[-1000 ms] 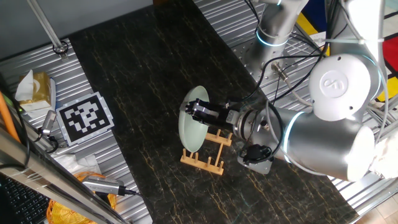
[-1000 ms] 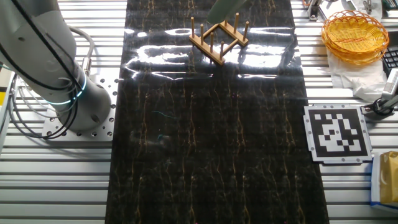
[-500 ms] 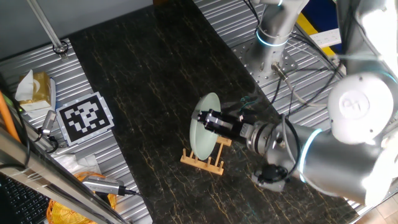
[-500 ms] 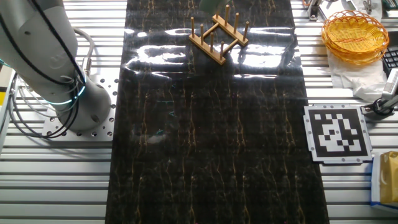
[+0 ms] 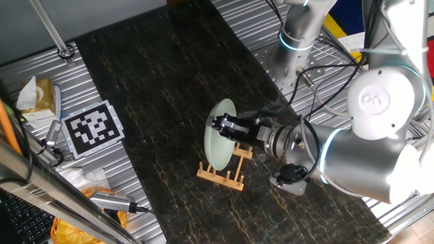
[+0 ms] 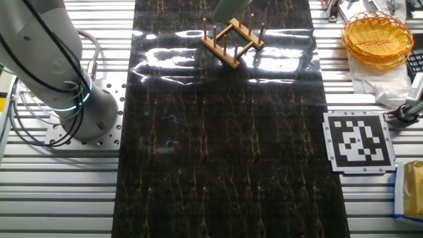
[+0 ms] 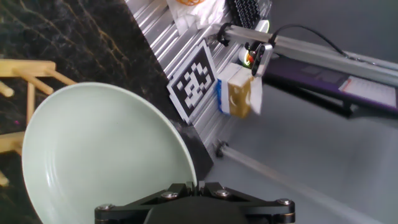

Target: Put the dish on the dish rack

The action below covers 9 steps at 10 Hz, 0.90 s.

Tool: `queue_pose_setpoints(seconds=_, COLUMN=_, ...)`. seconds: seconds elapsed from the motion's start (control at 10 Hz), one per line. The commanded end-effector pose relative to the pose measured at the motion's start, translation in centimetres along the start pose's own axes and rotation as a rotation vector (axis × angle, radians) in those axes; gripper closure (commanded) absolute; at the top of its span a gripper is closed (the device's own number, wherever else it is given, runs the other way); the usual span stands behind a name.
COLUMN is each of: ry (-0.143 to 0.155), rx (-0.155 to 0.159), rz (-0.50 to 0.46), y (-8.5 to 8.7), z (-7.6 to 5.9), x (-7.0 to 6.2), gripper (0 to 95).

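Note:
The pale mint-green dish (image 5: 218,133) stands on edge in the air, held by its rim in my gripper (image 5: 226,124), just above the light-wood dish rack (image 5: 224,169). In the hand view the dish (image 7: 99,155) fills the lower left, its rim pinched between my black fingers (image 7: 194,187), with rack bars (image 7: 25,81) behind it at the left. In the other fixed view the rack (image 6: 232,41) stands at the top of the dark mat and only the dish's lower part (image 6: 228,8) shows at the frame's top edge.
A fiducial tag (image 5: 93,127) lies left of the dark mat (image 5: 156,81). A tissue box (image 5: 37,95) and cables sit at the left. A yellow wicker basket (image 6: 378,39) stands at the lower left. The arm's base (image 6: 59,86) is at the upper right.
The dish in my gripper moved right over the rack, then shifted slightly back left. The rack has not moved.

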<state>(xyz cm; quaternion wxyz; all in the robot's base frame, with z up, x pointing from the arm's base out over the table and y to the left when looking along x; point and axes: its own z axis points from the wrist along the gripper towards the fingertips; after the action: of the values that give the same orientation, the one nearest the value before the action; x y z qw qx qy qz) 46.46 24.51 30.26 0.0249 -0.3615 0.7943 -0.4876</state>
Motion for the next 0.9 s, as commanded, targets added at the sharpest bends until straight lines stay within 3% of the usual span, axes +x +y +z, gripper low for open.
queue_pose_setpoints(seconds=0.1, ry=0.011, rx=0.006, rz=0.002, y=0.1, z=0.1, x=-0.2, gripper=95.0)
queue_pose_setpoints(seconds=0.9, ry=0.012, rx=0.032, rz=0.021, y=1.1, z=1.3, x=-0.8, gripper=95.0)
